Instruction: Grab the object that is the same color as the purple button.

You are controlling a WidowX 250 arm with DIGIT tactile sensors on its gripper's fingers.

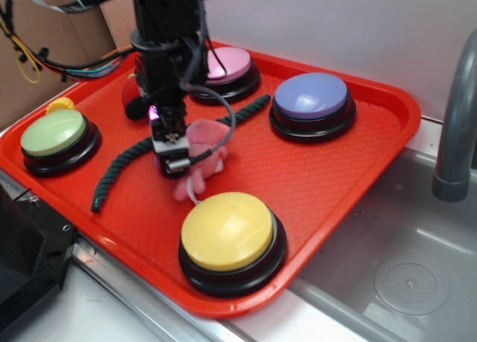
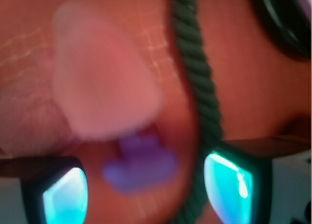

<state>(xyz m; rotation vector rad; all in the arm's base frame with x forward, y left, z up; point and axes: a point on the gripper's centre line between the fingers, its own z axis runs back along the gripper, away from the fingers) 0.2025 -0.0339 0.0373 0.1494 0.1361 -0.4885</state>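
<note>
The object, a small blurred lavender-purple lump (image 2: 139, 165), lies on the red tray between my two fingers in the wrist view. My gripper (image 2: 146, 189) is open around it, with a gap on each side. In the exterior view the gripper (image 1: 171, 157) hangs low over the tray and hides the lump. The purple button (image 1: 311, 97), a lavender-blue dome on a black base, sits at the tray's back right, well away from the gripper.
A pink plush toy (image 1: 206, 152) touches the gripper's left side and fills the wrist view's upper left (image 2: 102, 82). A dark green rope (image 1: 123, 167) runs past the fingers (image 2: 197, 77). Green (image 1: 54, 133), yellow (image 1: 227, 230) and pink (image 1: 227, 65) buttons stand on the tray (image 1: 328, 185). A sink (image 1: 410, 275) lies to the right in the exterior view.
</note>
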